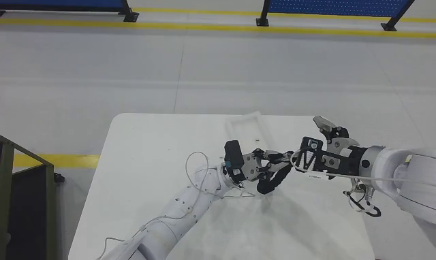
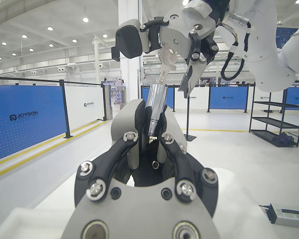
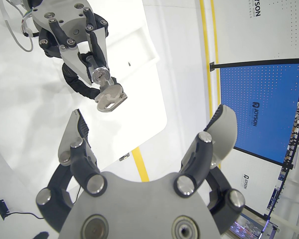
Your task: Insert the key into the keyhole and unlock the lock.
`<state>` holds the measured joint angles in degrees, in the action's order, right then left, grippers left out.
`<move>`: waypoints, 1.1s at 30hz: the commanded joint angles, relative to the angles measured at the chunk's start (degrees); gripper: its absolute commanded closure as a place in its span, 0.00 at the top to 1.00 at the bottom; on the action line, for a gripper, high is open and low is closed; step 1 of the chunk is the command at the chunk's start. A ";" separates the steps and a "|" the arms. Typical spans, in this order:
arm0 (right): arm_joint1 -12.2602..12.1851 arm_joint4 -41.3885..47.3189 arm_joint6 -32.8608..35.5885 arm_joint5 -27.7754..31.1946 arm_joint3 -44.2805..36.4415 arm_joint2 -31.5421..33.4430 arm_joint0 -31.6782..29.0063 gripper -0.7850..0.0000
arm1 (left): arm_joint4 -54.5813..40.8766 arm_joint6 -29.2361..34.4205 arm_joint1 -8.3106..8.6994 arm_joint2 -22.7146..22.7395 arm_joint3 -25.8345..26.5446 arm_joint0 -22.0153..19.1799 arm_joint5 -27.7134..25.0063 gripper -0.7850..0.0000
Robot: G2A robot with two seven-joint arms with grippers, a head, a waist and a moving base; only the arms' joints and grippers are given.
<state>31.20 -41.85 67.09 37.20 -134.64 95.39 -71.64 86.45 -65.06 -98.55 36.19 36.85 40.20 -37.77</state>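
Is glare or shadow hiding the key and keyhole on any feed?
Left wrist view: the chrome lock shows bright reflections; the key stands against a bright background. Right wrist view: keyhole evenly lit against the white table, no glare, though the yellow floor line bows. Top view: flat, even light; key too small to judge.

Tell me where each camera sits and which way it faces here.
Top view: above the arms, looking down at the table; both arms show.
Left wrist view: behind the left gripper, facing along the lock toward the key.
Right wrist view: behind the open right gripper, facing the key.
Both wrist views share key and lock.
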 commanded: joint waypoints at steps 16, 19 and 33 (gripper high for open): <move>-1.51 -8.10 -6.36 6.36 0.00 -1.13 -4.61 1.00 | -2.47 6.81 1.03 2.19 4.43 2.17 -2.43 0.00; -2.08 -9.25 -6.53 6.53 0.00 -2.32 -5.28 1.00 | -2.71 7.17 0.97 2.24 4.54 2.26 -2.42 0.00; -4.44 -9.35 -6.87 6.87 0.00 -4.74 -3.94 1.00 | -3.36 7.96 0.58 2.14 3.78 2.29 -2.88 0.00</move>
<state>26.85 -51.57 60.07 44.21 -134.65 90.55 -75.81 83.10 -57.11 -97.94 38.36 40.75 42.49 -40.62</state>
